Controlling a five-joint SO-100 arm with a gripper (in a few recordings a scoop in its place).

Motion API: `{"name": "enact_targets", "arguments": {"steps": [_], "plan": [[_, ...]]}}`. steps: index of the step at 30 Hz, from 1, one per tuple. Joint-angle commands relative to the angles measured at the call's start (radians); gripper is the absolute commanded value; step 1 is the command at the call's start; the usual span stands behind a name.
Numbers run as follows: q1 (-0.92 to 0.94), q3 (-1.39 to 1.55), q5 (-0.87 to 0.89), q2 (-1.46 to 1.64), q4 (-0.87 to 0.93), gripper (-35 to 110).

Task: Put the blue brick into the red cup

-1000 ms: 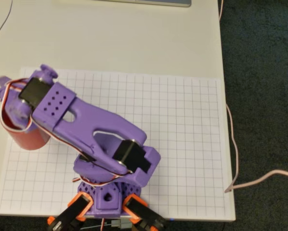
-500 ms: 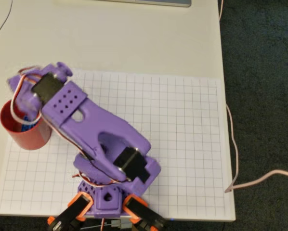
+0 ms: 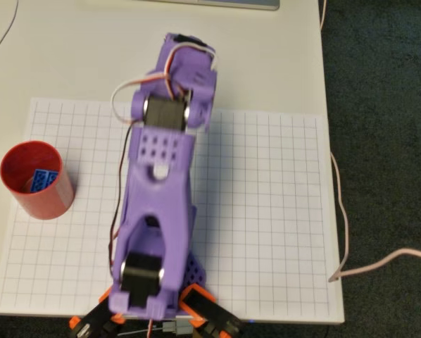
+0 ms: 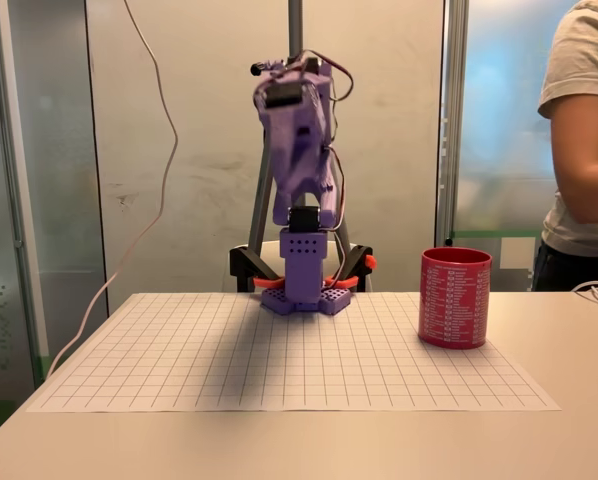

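The blue brick [image 3: 43,181] lies inside the red cup [image 3: 36,180], showing in the overhead view as blue pieces on the cup's floor; in the fixed view the cup's wall [image 4: 455,298] hides it. So the placing looks done, judging by how things lie.

Near to far in the fixed view: the gridded paper sheet [image 4: 279,360] lies beyond a strip of bare table, the cup stands on it toward the right, and the purple arm [image 4: 297,160] rises from its base at the sheet's far edge, folded up high. A person [image 4: 584,140] stands behind the surface at the right.

What could go wrong from here seems slight: the cup is light and stands free on the sheet, so a low sweep of the arm toward it could tip it and spill the brick. The arm's height and its place well apart from the cup make that unlikely.

The hand [image 3: 189,60] sits at the arm's far end, raised, well away from cup and brick. I cannot tell whether it is released or clenched; no brick shows in it.
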Motion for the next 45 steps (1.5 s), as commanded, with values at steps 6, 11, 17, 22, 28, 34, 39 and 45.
{"name": "enact_targets", "arguments": {"steps": [6, 11, 17, 22, 28, 34, 39, 45], "plan": [[0.041, 0.014, -0.012, 0.387, 0.19, 0], [0.018, 0.33, -0.043, 0.601, 0.144, 0], [0.021, 0.627, -0.015, 0.603, 0.086, 0], [-0.011, 0.831, 0.005, 0.603, 0.035, 0], [-0.009, 0.939, -0.023, 0.603, 0.071, 0], [-0.009, 0.936, -0.02, 0.603, 0.081, 1], [-0.009, 0.936, -0.02, 0.603, 0.081, 0], [-0.011, 0.936, -0.021, 0.603, 0.081, 0]]}}
